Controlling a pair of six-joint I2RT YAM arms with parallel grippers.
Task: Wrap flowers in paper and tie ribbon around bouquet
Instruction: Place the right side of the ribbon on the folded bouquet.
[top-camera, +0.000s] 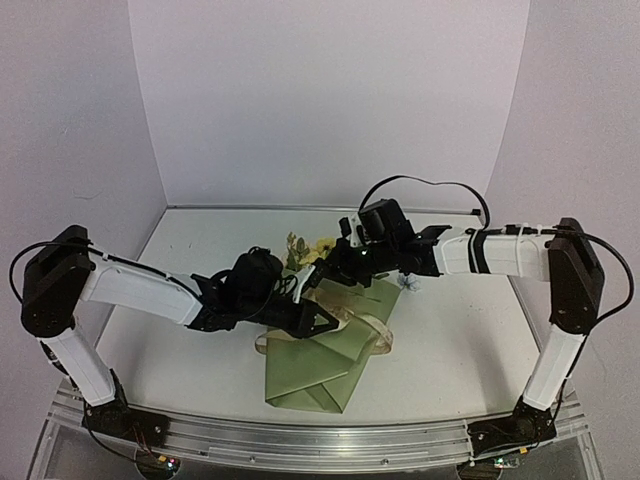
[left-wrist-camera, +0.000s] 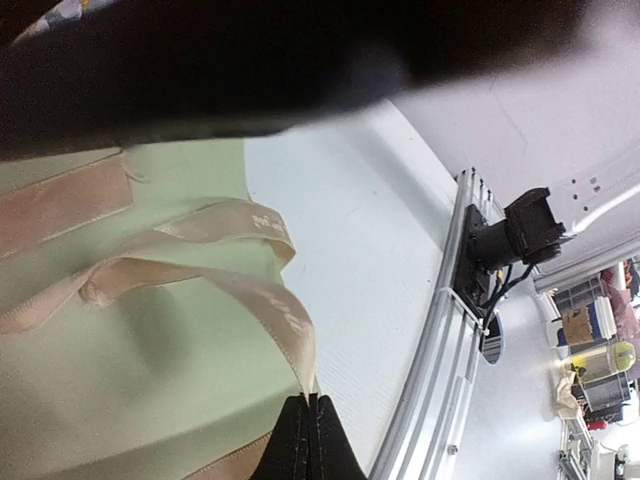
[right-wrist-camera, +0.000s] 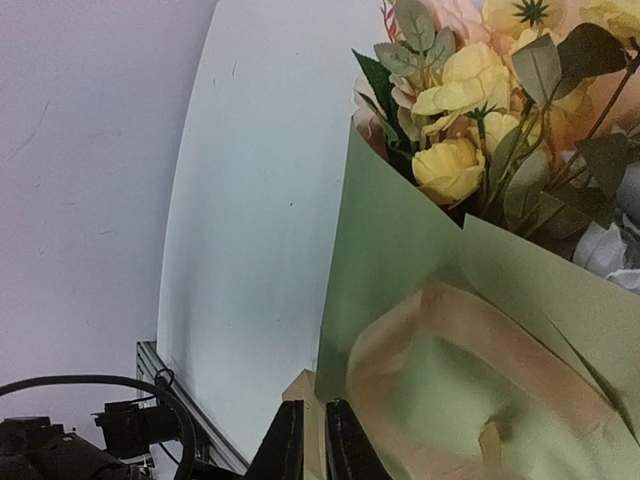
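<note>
Left gripper (left-wrist-camera: 312, 405) pinches the ribbon (left-wrist-camera: 257, 222) (limp, slippery); right gripper (right-wrist-camera: 316, 440) nearly closed, I can't tell on what. I'd grip ribbon ends, not creasable paper (right-wrist-camera: 400, 250).

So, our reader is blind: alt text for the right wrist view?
Yellow flowers wrapped in olive-green paper, a tan ribbon looped across it. The right tool sits at the bottom edge, white table at left.
</note>
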